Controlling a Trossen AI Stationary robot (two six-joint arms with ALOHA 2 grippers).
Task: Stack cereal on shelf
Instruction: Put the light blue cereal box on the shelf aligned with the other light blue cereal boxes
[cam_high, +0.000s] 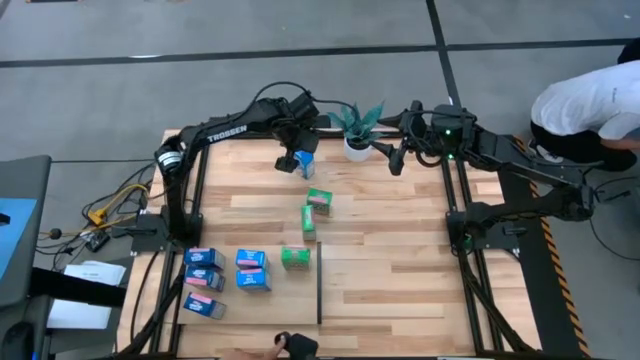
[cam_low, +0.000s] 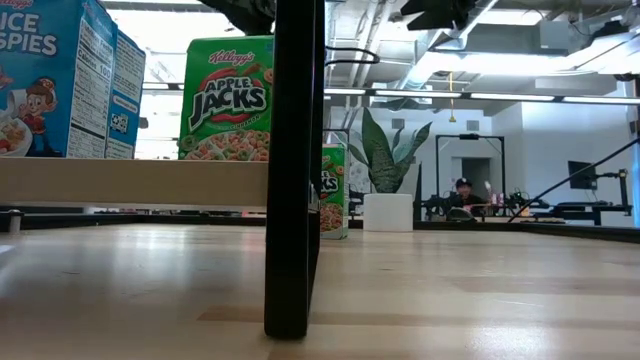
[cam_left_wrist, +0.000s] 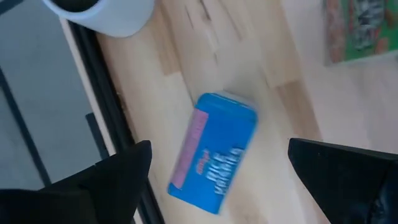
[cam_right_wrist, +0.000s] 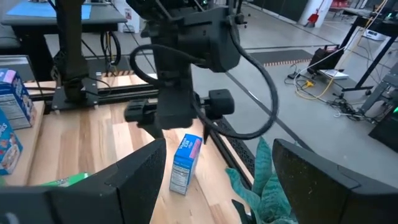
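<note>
Overhead view of the light-wood table (cam_high: 380, 270), a plank surface bounded by a black rail frame (cam_high: 462, 200), with a raised shelf at its front left that has a thin black end panel on its right side. The left gripper (cam_high: 290, 160) hangs above a single upright blue cereal box (cam_high: 306, 165) at the far side of the planks, just beside the white pot of a green plant (cam_high: 358, 128). In the left wrist view the two dark fingers (cam_left_wrist: 118, 180) stand wide apart on either side of this blue box (cam_left_wrist: 214, 151), clear of it and holding nothing. The right wrist view shows the same box (cam_right_wrist: 185, 163) standing on end beneath the left gripper (cam_right_wrist: 177, 115). The right gripper (cam_high: 398, 155) waits on the other side of the plant, raised off the planks; its fingers (cam_right_wrist: 134, 180) are spread and empty. Three green cereal boxes lie toward the middle of the planks: one (cam_high: 319, 200) farthest back, one (cam_high: 308, 221) just in front of it, and one (cam_high: 295, 257) nearer the end panel. Five blue cereal boxes (cam_high: 252, 270) are grouped at the front left, well apart from the grippers. A person in a white top (cam_high: 585, 105) is at the right beyond the frame.
</note>
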